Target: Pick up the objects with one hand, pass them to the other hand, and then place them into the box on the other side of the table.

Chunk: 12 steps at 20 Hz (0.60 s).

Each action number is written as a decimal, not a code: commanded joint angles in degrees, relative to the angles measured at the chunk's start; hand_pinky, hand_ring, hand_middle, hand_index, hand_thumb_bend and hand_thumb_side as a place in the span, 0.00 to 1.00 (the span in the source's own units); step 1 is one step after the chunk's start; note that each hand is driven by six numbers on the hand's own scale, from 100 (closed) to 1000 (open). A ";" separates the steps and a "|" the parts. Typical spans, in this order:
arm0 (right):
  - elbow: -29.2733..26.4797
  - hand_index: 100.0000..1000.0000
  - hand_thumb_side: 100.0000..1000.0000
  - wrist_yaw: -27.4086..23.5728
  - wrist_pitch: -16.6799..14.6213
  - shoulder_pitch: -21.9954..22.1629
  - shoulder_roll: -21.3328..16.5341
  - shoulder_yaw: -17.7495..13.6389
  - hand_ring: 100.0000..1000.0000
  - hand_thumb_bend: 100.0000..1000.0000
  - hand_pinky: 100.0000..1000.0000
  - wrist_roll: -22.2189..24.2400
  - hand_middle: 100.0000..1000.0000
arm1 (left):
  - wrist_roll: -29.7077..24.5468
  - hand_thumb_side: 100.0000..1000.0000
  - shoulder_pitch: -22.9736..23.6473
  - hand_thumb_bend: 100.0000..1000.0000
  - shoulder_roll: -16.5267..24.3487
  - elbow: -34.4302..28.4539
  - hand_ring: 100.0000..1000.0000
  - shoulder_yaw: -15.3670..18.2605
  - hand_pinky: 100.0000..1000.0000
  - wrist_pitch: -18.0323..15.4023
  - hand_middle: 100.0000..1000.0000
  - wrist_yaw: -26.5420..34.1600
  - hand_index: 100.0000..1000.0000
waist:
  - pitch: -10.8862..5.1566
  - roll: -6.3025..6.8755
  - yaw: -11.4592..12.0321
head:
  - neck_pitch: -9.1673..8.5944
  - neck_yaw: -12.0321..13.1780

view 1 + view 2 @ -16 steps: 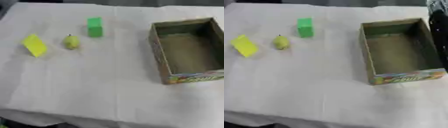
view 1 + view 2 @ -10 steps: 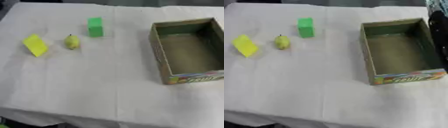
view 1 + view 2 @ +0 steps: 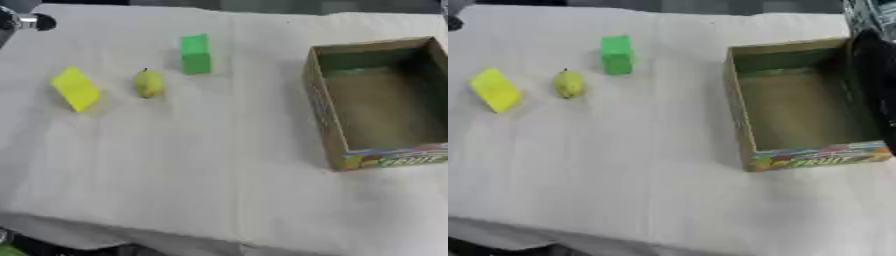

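Table (image 3: 201, 170) covered with a pale cloth, faintly creased, one long fold running front to back near the middle.

Three small items, one of each, sit on the left half toward the far edge, all apart from one another:
- 1 yellow block (image 3: 75, 88), flat-faced, diamond outline as seen, nearest the left edge.
- 1 pear (image 3: 148, 83), yellow-green, rounded, smooth, small dark stem on top; just right of the yellow block.
- 1 green block (image 3: 195, 54), rectangular, matte, standing upright; farther back and right of the pear.

One box (image 3: 750, 125) on the right half, near the right edge. Cardboard, open-topped, rectangular, long axis front to back. Brown plain walls inside, greenish tint on the far inner wall; the near outer face carries a bright multicoloured print. Nothing can be seen inside it; the floor shows bare brown.

Left arm: only a black and silver part (image 3: 22, 21) shows at the far left corner; a finger of the hand is in sight.
Right arm: a dark blurred shape (image 3: 874, 80) along the right edge in the right eye view, overlapping the box's right wall. Cannot tell whether its fingers are spread or curled.
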 commanded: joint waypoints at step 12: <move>-2.28 0.86 0.47 0.04 0.41 -0.43 -0.03 0.46 0.71 0.39 0.86 0.40 0.76 | -4.68 0.75 -5.46 0.59 -5.30 14.38 0.83 -3.84 0.89 0.64 0.75 -6.57 0.81 | -0.14 0.24 0.19 | 0.32 0.78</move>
